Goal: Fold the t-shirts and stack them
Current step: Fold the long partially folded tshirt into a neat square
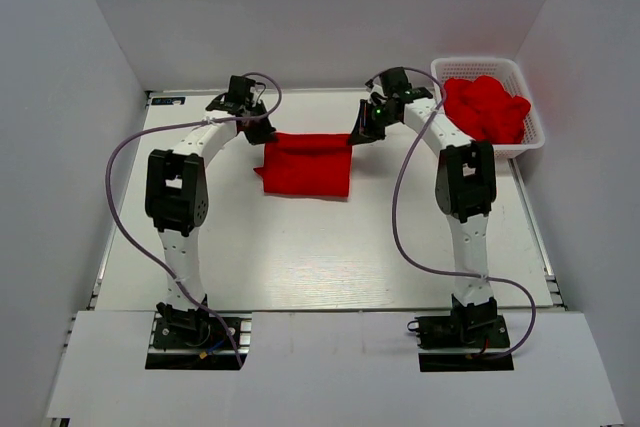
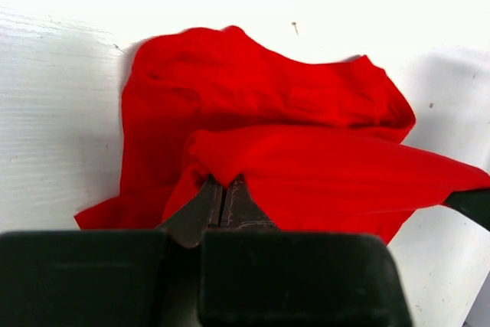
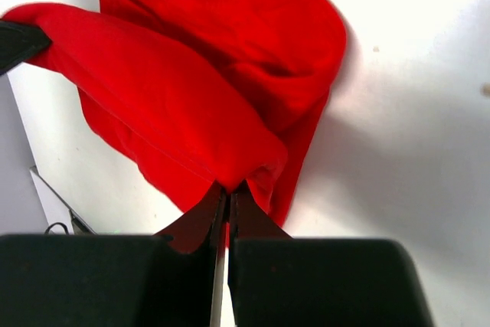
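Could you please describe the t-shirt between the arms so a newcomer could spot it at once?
On the white table, toward its far edge and midway across, sits a red t-shirt. Unlike the crumpled shirts in the white basket at far right, it is spread as a rectangle, its far corners pinched by the left fingers and right fingers.

The left arm [image 1: 178,192] and right arm [image 1: 465,182] reach forward, elbows raised, wrists turned inward. Both sets of jaws are clamped tight on the t-shirt [image 1: 305,164].

Bright even light, soft shadows, overexposed wrist views, blurred near edges
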Robot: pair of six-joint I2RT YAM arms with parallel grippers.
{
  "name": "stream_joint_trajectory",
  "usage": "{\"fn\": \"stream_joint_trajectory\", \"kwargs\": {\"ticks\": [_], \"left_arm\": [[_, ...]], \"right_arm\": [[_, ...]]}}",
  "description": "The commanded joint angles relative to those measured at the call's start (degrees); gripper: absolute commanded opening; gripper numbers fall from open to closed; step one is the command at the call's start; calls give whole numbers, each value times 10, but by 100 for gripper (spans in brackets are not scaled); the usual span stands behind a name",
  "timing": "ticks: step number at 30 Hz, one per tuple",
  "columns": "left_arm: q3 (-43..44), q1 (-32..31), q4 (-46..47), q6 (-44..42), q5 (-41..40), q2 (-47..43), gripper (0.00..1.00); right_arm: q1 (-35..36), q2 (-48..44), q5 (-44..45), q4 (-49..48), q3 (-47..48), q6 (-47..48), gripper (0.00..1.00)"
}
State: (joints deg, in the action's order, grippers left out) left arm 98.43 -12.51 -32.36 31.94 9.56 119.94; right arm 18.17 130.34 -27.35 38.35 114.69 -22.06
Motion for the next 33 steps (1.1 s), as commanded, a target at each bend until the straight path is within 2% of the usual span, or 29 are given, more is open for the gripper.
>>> {"fn": "stream_joint_trajectory", "kwargs": {"ticks": [1, 14, 18, 22, 24, 33], "left_arm": [[18, 14, 14, -8, -3, -9, 0], [18, 29, 35, -3, 20, 12, 0], [-2, 29, 41, -9, 27, -20, 0], [-36, 29, 51, -9, -6, -74, 0], [-68, 29, 62, -9, -12, -106, 0], [-96, 35, 77, -9, -38, -120, 0]], "right_arm": [[-8, 21, -28, -35, 33, -6, 0], [-5, 58, -81, -118, 37, -31, 0], [0, 38, -95, -119, 31, -21, 0], [4, -43, -65, -151, -46, -18, 0], [4, -54, -63, -158, -55, -15, 0], [8, -21, -76, -150, -33, -22, 0]]}}
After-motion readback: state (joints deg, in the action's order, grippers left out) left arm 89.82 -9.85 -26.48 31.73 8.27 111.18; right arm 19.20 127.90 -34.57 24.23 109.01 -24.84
